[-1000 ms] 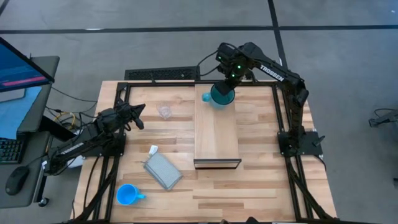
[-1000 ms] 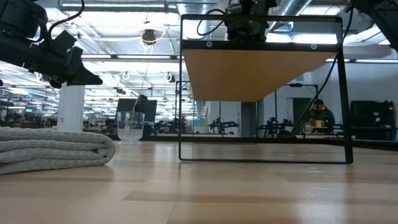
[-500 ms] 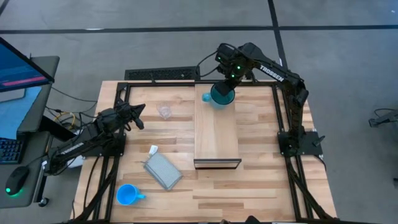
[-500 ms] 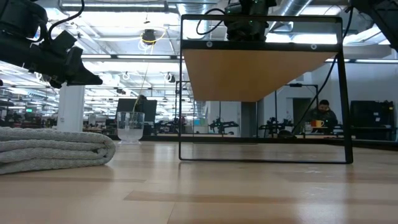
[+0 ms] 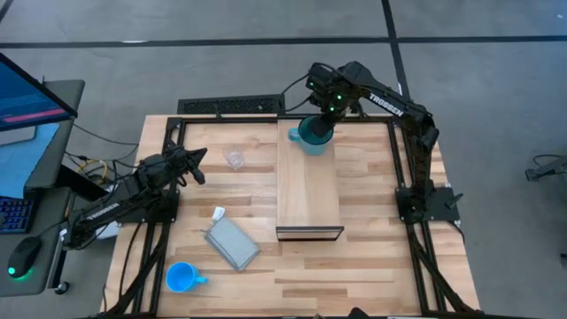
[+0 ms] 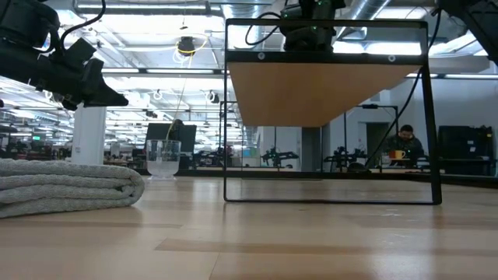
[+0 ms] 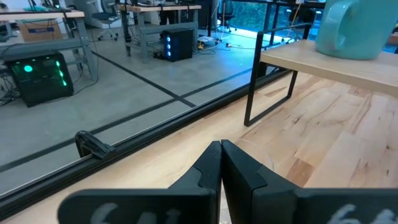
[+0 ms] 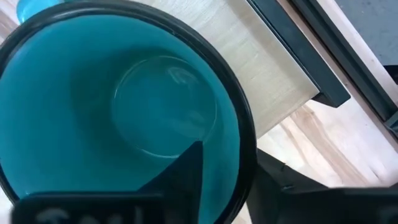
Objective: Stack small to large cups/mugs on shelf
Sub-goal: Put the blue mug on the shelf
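Observation:
The large teal mug (image 5: 310, 136) stands upright on the far end of the pale wood shelf (image 5: 308, 195), handle toward the table's left. My right gripper (image 8: 230, 152) points down over it, open, with one finger inside the mug (image 8: 124, 112) and one outside its rim. The tiny clear glass cup (image 5: 235, 159) stands on the tabletop left of the shelf. The bright blue mug (image 5: 182, 277) sits near the table's front left corner. My left gripper (image 5: 200, 164) waits shut at the left, just left of the glass cup. My right gripper straddles the teal mug's rim (image 8: 244, 134) from above, on the side away from the handle. A strip of teal shows between the inner finger (image 8: 183, 177) and the wall. Whether the outer finger (image 8: 277, 177) touches the rim, I cannot tell.
A folded grey towel (image 5: 232, 243) lies on the tabletop between the blue mug and the shelf's near end. Black frame rails (image 5: 230, 106) run along the table's edges. The shelf's top in front of the teal mug is bare.

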